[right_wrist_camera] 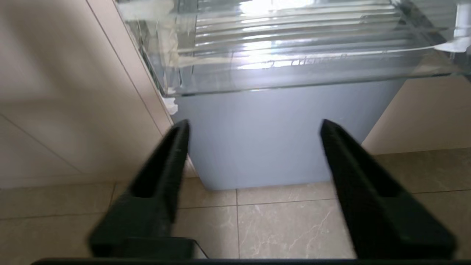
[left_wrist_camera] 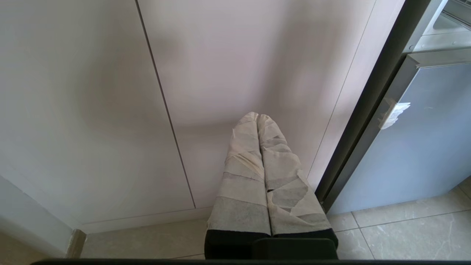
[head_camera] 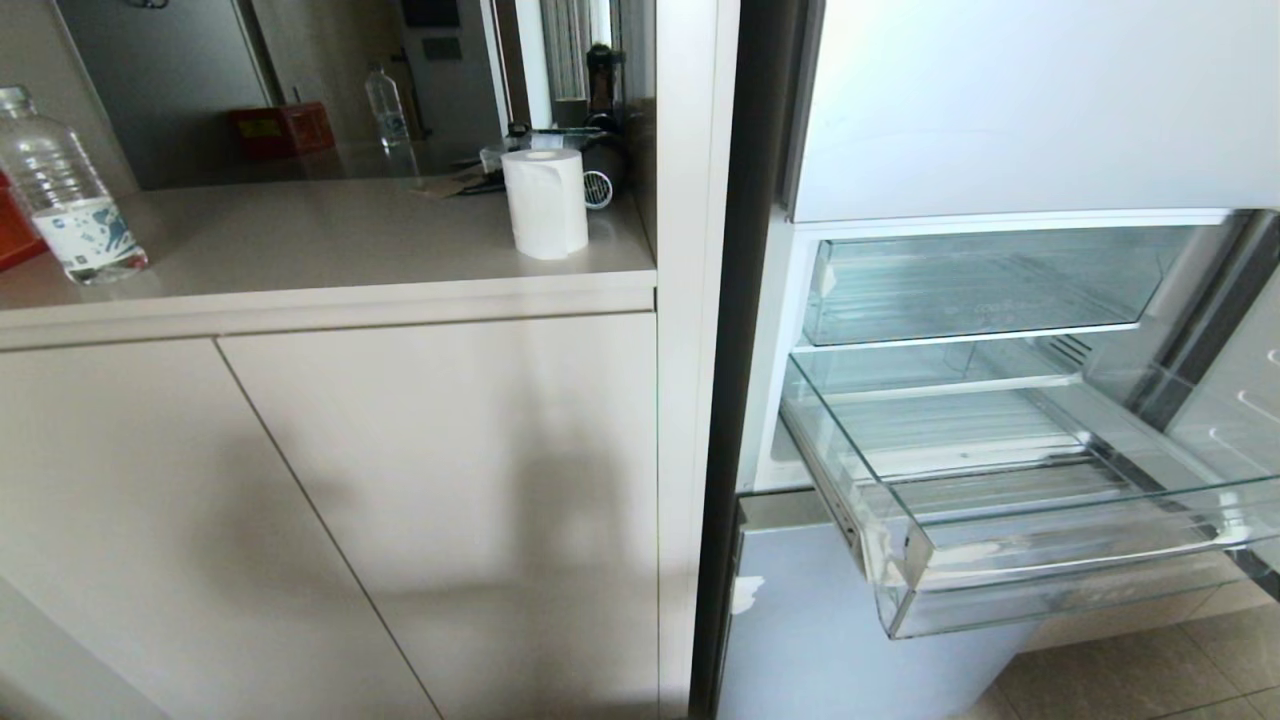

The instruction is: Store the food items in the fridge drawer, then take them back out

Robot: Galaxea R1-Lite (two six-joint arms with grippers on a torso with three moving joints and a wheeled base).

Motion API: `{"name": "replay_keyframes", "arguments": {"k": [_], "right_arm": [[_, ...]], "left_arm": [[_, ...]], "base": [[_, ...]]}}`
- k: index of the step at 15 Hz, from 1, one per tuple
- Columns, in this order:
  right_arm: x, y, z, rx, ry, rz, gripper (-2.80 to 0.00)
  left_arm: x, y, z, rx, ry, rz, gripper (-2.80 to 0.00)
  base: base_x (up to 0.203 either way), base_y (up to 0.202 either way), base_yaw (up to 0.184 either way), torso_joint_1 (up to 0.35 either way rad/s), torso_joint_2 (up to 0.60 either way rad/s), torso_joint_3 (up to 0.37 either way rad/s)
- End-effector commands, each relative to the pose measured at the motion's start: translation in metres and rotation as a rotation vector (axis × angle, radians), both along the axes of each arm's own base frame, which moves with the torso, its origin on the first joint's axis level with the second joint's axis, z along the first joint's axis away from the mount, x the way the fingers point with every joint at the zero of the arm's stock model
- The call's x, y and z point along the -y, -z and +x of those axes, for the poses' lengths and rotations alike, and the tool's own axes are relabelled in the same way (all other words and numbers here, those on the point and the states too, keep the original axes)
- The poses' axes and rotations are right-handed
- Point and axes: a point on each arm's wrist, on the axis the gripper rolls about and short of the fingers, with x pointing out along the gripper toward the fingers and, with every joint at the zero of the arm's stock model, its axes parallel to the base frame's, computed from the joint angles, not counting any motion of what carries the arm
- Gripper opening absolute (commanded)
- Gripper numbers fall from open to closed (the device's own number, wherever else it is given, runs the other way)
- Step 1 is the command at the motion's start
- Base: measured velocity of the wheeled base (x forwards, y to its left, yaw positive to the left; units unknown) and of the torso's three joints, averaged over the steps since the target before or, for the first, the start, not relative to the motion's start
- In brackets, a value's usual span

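The right gripper has its black fingers spread wide with nothing between them, low above the tiled floor and pointed at the grey lower fridge door. Just above it juts the pulled-out fridge drawer, clear plastic with a ridged floor; faint raised lettering runs along its front but is too blurred to read. In the head view the fridge drawer hangs open with nothing visible inside, a second clear bin pushed in above it. No food items show in any view.

The left gripper, its tape-wrapped fingers pressed together, hangs low before the pale cabinet door.

On the desk stand a paper roll and a water bottle whose label is unreadable.
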Motion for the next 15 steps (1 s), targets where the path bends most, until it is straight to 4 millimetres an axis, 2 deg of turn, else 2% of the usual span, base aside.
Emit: {"name": "replay_keyframes", "arguments": {"k": [1, 3, 7, 10, 13, 15], "right_arm": [[0.0, 0.016, -0.006, 0.021, -0.036, -0.007, -2.8], [0.001, 0.028, -0.009, 0.029, -0.055, -0.015, -2.8], [0.001, 0.029, -0.014, 0.101, -0.045, -0.087, -2.8], [0.002, 0.039, -0.017, 0.189, 0.011, -0.192, -2.8], [0.003, 0.039, -0.017, 0.185, 0.058, -0.063, -2.8], [0.003, 0.039, -0.017, 0.185, 0.059, -0.063, -2.8]], "left_arm": [[0.0, 0.0, 0.0, -0.002, -0.001, 0.0, -2.8], [0.0, 0.0, 0.0, -0.002, -0.001, 0.0, -2.8], [0.0, 0.0, 0.0, -0.002, -0.001, -0.001, -2.8], [0.0, 0.0, 0.0, -0.002, -0.001, 0.002, -2.8], [0.0, 0.0, 0.0, -0.002, -0.001, 0.002, -2.8], [0.0, 0.0, 0.0, -0.002, 0.001, 0.001, -2.8]], "base": [[0.0, 0.0, 0.0, 0.0, 0.0, 0.0], [0.0, 0.0, 0.0, 0.0, 0.0, 0.0], [0.0, 0.0, 0.0, 0.0, 0.0, 0.0], [0.0, 0.0, 0.0, 0.0, 0.0, 0.0], [0.0, 0.0, 0.0, 0.0, 0.0, 0.0], [0.0, 0.0, 0.0, 0.0, 0.0, 0.0]]}}
